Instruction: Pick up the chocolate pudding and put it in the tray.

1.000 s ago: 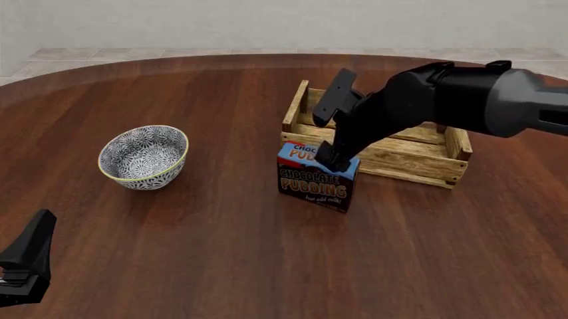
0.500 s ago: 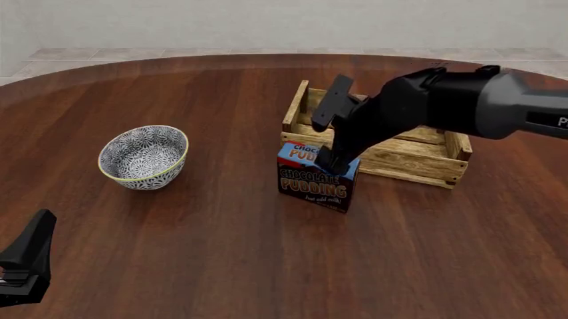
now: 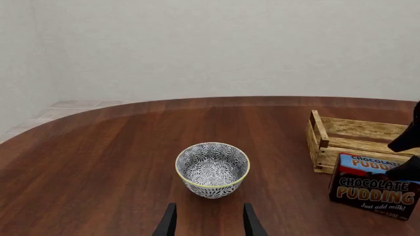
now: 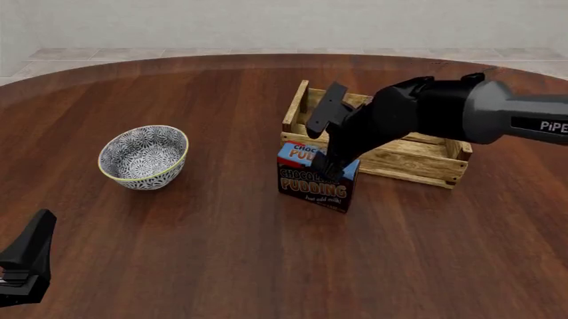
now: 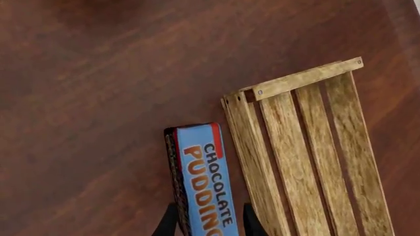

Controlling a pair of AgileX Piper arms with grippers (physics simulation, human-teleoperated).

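The chocolate pudding (image 4: 316, 181) is a carton with a blue top and dark brown front, standing upright on the table right in front of the tray (image 4: 417, 149), a light wooden slat crate. My right gripper (image 4: 330, 170) is over the carton's top. In the right wrist view its open fingers (image 5: 169, 222) straddle the blue top of the pudding (image 5: 204, 179), with the tray (image 5: 308, 157) right beside. My left gripper (image 3: 208, 227) is open and empty, low at the table's near left (image 4: 26, 266). In the left wrist view the pudding (image 3: 374, 189) and tray (image 3: 354, 137) show.
A round black-and-white patterned bowl (image 4: 145, 157) stands on the left half of the dark wooden table, also in the left wrist view (image 3: 212, 169). The right arm (image 4: 443, 109) reaches across above the tray.
My right gripper has come down and slightly left onto the pudding's top, its fingers now lower around the carton. The pudding, tray, bowl and left arm have not moved.
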